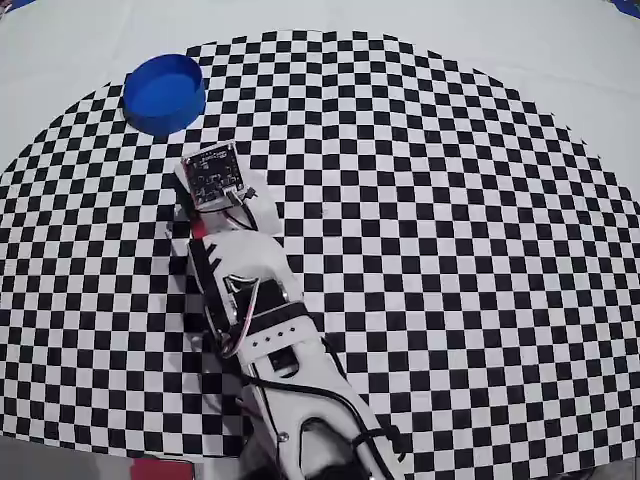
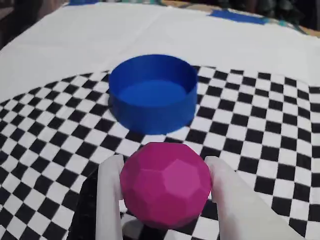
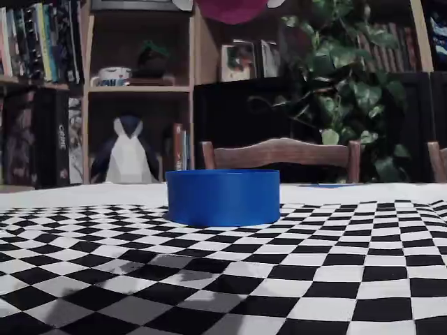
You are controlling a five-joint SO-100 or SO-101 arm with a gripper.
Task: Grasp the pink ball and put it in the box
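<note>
I am holding the pink ball (image 2: 165,185) between my two white fingers (image 2: 111,195), which press against its left and right sides in the wrist view, so my gripper (image 2: 165,172) is closed around it and carrying it. The ball is faceted and matte, and it sits off the checkered cloth (image 2: 260,130); in the fixed view a sliver of its magenta underside (image 3: 234,10) shows at the very top edge, high above the table, which tells me I am lifted well clear. The box (image 2: 152,95), a round shallow blue container, stands ahead of me and a little to my left, near but not under me, and its inside looks empty. So I judge the grasp and the lift as done, and what is left is to travel forward over the box and release the ball into it. Several things are hard to make out. In the overhead view my own wrist camera board (image 1: 215,175) and arm cover most of the ball and my fingers, so that view shows only that I am just short of the box (image 1: 164,93). The fixed view cuts off nearly all of me. The bases of my fingers run out of the wrist view at the bottom, so I cannot see how deep the ball sits.
</note>
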